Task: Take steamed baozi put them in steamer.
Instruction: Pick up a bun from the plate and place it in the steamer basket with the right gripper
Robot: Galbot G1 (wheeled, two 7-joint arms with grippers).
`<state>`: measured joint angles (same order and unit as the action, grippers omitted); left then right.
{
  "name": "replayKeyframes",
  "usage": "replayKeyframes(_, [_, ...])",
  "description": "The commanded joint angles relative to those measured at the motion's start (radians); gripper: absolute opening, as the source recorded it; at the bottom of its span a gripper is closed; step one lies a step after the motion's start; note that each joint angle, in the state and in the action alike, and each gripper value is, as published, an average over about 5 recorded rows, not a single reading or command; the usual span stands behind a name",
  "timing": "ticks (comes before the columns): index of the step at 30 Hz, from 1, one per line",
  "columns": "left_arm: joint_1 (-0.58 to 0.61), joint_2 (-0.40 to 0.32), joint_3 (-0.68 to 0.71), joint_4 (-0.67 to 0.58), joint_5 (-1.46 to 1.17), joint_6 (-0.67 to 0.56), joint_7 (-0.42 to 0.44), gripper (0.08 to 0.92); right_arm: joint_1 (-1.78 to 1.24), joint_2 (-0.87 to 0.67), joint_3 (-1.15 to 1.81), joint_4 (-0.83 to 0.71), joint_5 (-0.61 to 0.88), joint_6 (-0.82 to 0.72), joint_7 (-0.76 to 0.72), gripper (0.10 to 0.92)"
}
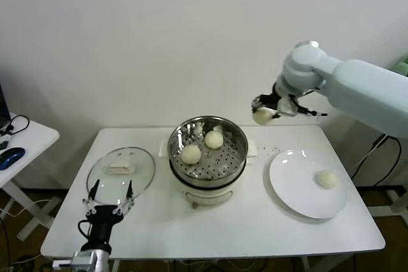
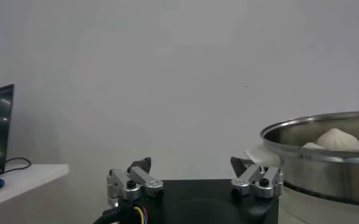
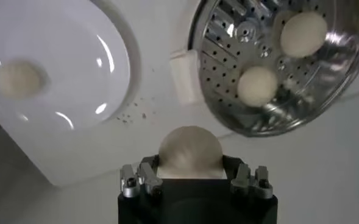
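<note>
My right gripper [image 1: 264, 115] hangs in the air between the steamer and the plate, shut on a cream-white baozi [image 3: 189, 151]. That baozi [image 1: 262, 116] sits above the table to the right of the steamer [image 1: 208, 151]. Two baozi [image 1: 191, 154] [image 1: 214, 139] lie on the perforated insert of the shiny steel steamer [image 3: 325, 91]. One more baozi [image 1: 327, 179] rests on the white plate [image 1: 294, 183] at the right. My left gripper [image 1: 109, 190] waits low at the table's front left, open and empty, its fingers [image 2: 139, 176] spread wide.
The glass lid [image 1: 121, 171] lies flat on the table left of the steamer, just beyond the left gripper. A small side table [image 1: 25, 141] with a mouse and cable stands at far left. The wall is close behind the table.
</note>
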<state>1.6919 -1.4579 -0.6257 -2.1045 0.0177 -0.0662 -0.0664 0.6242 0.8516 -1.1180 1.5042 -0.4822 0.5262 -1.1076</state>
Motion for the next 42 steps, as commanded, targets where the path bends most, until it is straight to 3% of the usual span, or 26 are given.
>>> replayKeyframes(1, [0.012,0.014,-0.003,-0.002,-0.006,0.000,-0.001,0.823,-0.036,0.210,0.003,0.066,-0.177,0.113,0.019,0.695])
replayKeyframes(15, [0.014,0.032,0.006,-0.009,-0.009,0.009,-0.002,0.823,-0.150,0.392,-0.091,0.045,-0.140,0.098,0.020,0.696])
replayKeyframes(42, [0.014,0.026,0.026,-0.002,-0.001,0.012,-0.003,0.823,-0.173,0.242,-0.139,0.094,-0.176,0.119,0.028,0.712])
